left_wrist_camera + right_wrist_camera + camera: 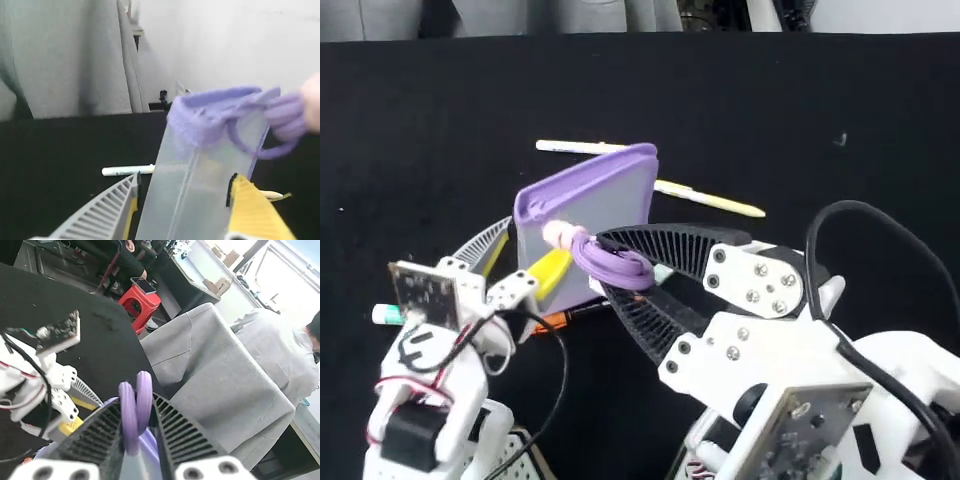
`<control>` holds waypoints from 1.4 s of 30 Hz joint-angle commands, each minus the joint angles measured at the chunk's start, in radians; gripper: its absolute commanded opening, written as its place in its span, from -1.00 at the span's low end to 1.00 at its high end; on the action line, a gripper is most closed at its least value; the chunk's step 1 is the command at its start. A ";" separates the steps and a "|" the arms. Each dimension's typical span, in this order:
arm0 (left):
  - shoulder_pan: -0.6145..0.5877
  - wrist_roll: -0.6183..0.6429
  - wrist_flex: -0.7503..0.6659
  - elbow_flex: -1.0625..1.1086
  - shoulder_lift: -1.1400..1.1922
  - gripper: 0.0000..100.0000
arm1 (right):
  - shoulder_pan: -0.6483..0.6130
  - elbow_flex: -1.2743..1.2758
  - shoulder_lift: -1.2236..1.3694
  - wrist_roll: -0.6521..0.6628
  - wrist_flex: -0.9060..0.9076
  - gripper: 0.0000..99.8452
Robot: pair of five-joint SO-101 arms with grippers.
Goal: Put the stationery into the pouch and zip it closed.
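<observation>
Pouch: a translucent purple pouch (595, 205) is held upright off the table (800, 120), about midway between its left and right edges.
Left gripper: the left gripper (185, 190) is still open at the pouch's lower body, with one grey and one yellow finger spread apart.
Right gripper: the right gripper (137, 425) has its black ribbed fingers pinched tight on the purple loop (134, 410) that hangs from the pouch's zip end, beside a pink charm (560, 234).
Stationery: a white pen (575, 147) and a pale yellow pen (715, 200) lie flat behind the pouch, toward the table's far edge. An orange pen (570, 314) lies under the pouch's near side, toward the near edge. None of the three is in the pouch.
Zip: I cannot tell whether the purple top edge is open or closed.
Step in hand: judging from the pens outside and the grip on the loop, this looks like working the zip, most likely opening the pouch while the left arm moves in to grasp it. Loading has not yet begun.
Next move calls for: a steady pull on the loop along the zip line, once the left gripper has closed firmly so the pouch does not twist. One gripper must then let go to fetch a pen, and the mouth has to face it.
</observation>
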 commanded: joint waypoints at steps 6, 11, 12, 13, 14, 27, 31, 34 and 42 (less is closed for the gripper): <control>0.013 -0.173 0.069 -0.134 0.003 -0.41 | -0.014 -0.039 0.004 0.012 0.015 -0.98; 0.013 -0.180 -0.031 -0.048 0.003 -0.41 | -0.014 -0.039 0.004 0.012 0.015 -0.98; 0.015 -0.180 -0.048 -0.027 0.003 -0.41 | -0.014 -0.039 0.004 0.012 0.015 -0.98; 0.018 -0.180 -0.064 -0.005 0.003 -0.41 | -0.014 -0.039 0.004 0.012 0.015 -0.98; 0.033 -0.180 -0.080 0.016 0.003 -0.41 | -0.014 -0.039 0.004 0.018 0.015 -0.98; 0.245 -0.178 -0.101 0.051 0.002 -0.94 | -0.006 -0.035 0.002 0.044 0.017 -0.98; 0.245 -0.178 -0.095 0.048 0.002 -0.91 | -0.005 -0.031 0.002 0.044 0.014 -0.98; 0.245 -0.178 -0.094 0.048 0.002 -0.91 | 0.058 -0.031 0.007 0.044 0.008 -0.98; 0.249 -0.187 -0.101 0.047 0.002 -0.94 | 0.313 0.114 0.002 0.035 -0.199 -0.98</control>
